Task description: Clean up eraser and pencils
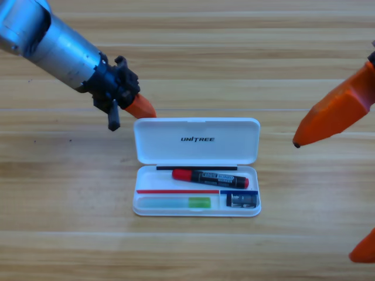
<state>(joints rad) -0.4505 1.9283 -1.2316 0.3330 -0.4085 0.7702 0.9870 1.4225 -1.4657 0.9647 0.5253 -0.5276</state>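
Note:
The white case (197, 140) lies open in the middle of the table, its lid folded back and marked UNITREE. Inside its tray lie the black marker with red ends (210, 178), the pale pencil with a green end (174, 202) at the lower left, and the small dark eraser (242, 201) in the lower right compartment. My left gripper (140, 108) hovers just beyond the lid's upper left corner, holding nothing that I can see. My right gripper (337, 108) waits at the right edge, large and partly cut off, away from the case.
Bare wooden table (70, 234) surrounds the case. Another orange jaw tip (364, 249) shows at the lower right corner of the picture.

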